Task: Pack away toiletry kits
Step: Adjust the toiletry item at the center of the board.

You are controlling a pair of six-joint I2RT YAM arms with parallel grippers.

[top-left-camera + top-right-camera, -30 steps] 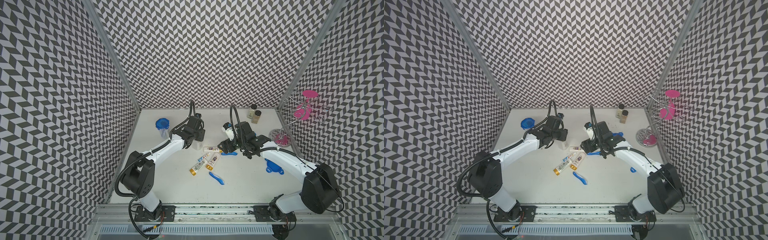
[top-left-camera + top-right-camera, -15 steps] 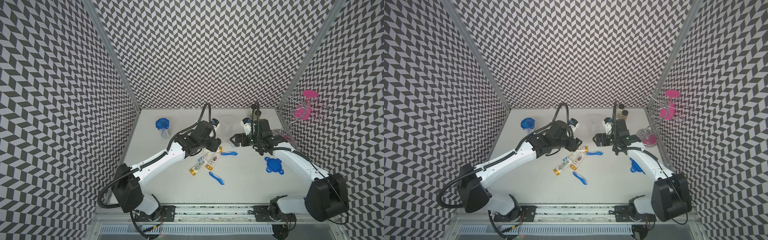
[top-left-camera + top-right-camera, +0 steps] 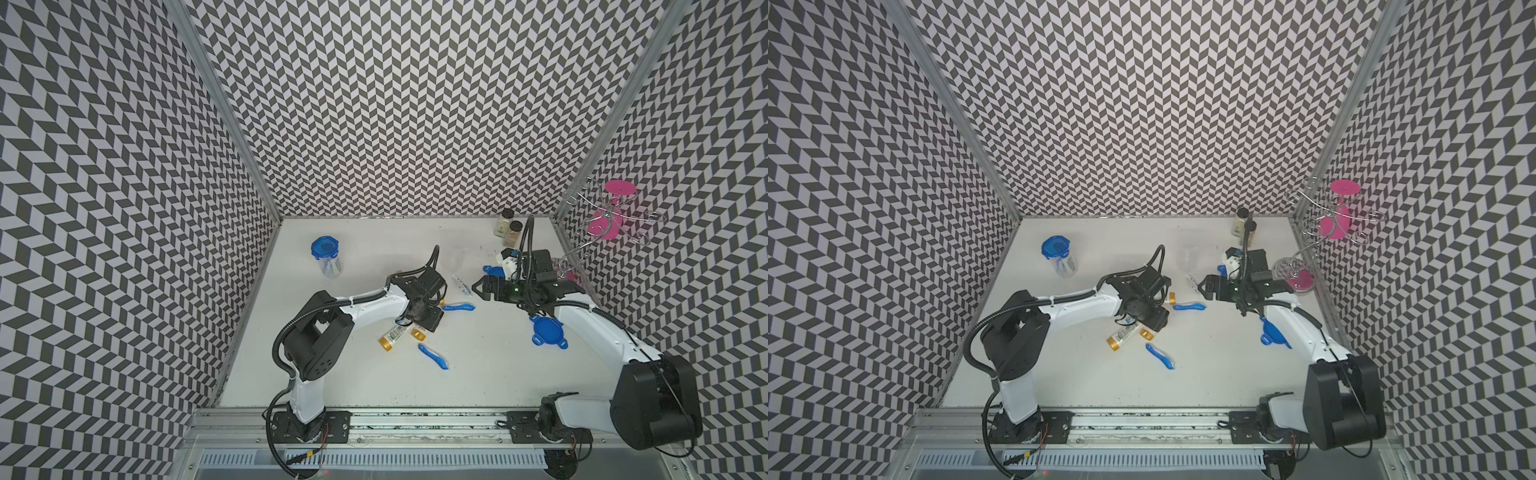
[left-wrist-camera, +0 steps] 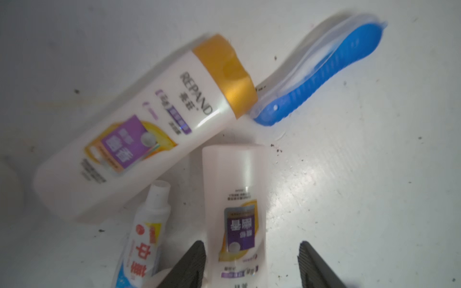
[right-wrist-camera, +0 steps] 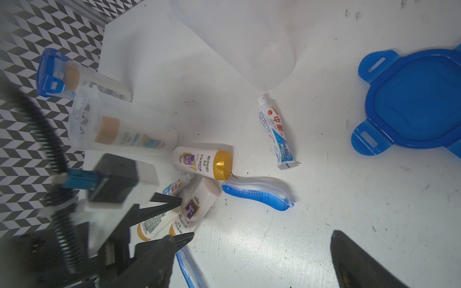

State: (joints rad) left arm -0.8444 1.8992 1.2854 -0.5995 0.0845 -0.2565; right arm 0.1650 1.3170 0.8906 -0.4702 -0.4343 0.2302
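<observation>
Left wrist view shows a pick-up step; left tool (image 4: 251,243) stands apart astride a small white tube (image 4: 234,199) on the tabletop (image 4: 374,174) near the blue toothbrush (image 4: 324,72); right tool (image 5: 253,235) is wide apart, empty; next move probably needs square closing, then lifting to the clear cup (image 5: 249,49).

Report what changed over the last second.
The left gripper moved toward the front and now hangs open astride a gold-capped tube. The right gripper drew slightly to the robot's right and opened wider, empty. The lidded cup, the loose lid and both toothbrushes stayed put.
</observation>
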